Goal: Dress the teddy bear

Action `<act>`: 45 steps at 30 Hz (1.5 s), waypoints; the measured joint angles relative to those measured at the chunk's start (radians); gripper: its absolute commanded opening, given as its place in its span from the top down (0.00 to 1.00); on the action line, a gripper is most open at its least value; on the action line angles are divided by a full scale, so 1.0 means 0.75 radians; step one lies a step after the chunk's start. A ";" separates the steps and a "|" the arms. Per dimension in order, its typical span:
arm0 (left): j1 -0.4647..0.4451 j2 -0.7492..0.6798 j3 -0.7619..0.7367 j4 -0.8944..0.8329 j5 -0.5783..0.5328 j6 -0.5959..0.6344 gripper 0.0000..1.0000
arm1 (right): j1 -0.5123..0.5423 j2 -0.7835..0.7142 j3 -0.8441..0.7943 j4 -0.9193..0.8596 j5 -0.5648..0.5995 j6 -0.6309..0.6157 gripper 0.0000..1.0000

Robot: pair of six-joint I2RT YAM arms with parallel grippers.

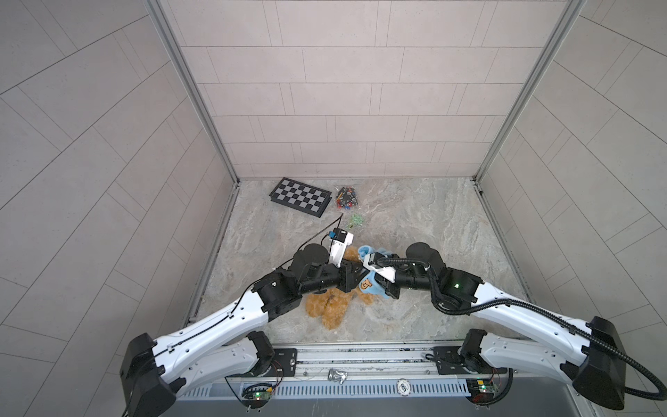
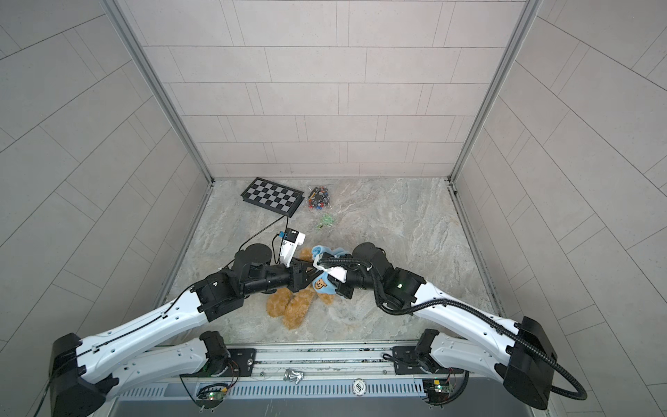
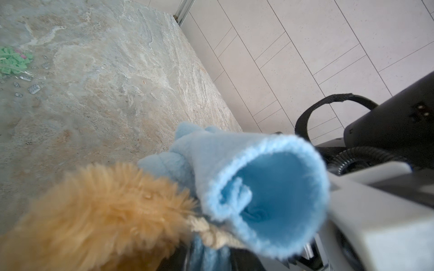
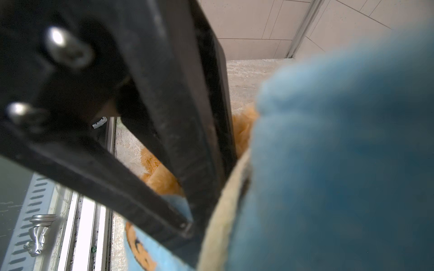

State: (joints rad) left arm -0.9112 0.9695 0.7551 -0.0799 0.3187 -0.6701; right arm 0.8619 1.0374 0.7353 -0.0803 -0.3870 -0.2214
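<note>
teddy bear [image 1: 326,307] lies on the marble-look table [image 1: 433,224] near its front edge, between the two arms, with the bare golden legs pointing to the front. the light blue hoodie [image 1: 368,287] covers the upper part of it, with the small bear-face patch facing up, so the dressing seems about half done. in the left wrist view one sleeve [image 3: 270,199] stands open like a tube and looks empty, with brown fur just beside it; i judge that at least one arm must still go through, and the hem must still be pulled down.

the right gripper [image 4: 187,225] has its fingers closed together on a fold of the blue fleece. the left gripper [image 1: 355,276] is pressed against the bear and the cloth, but its jaws are hidden, so i cannot tell if it grips.

far behind, well apart, lie a chessboard [image 1: 300,196], a bag of small parts [image 1: 347,198] and some green pieces [image 1: 355,219].
</note>
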 measured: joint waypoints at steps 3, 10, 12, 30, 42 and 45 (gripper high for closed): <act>-0.001 0.004 -0.006 0.016 0.014 -0.020 0.93 | 0.009 -0.010 -0.007 0.003 0.012 -0.002 1.00; 0.020 -0.060 -0.015 0.004 0.012 -0.031 1.00 | 0.020 -0.062 -0.028 0.014 0.031 -0.013 1.00; 0.056 -0.103 -0.015 -0.030 0.008 -0.025 1.00 | 0.020 -0.077 -0.030 0.013 0.042 -0.020 1.00; 0.261 -0.240 -0.054 -0.250 -0.167 -0.008 1.00 | 0.121 -0.220 -0.114 0.053 0.175 -0.091 1.00; 0.320 -0.289 -0.279 -0.177 -0.117 -0.046 1.00 | 0.139 -0.242 -0.174 0.095 0.210 -0.088 1.00; 0.403 -0.288 -0.335 -0.109 -0.037 -0.053 1.00 | 0.151 -0.242 -0.176 0.095 0.220 -0.089 1.00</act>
State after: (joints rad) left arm -0.6090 0.7532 0.5041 -0.1616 0.2913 -0.7101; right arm 0.9749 0.8562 0.6033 -0.0090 -0.2222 -0.2882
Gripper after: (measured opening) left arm 0.043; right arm 0.087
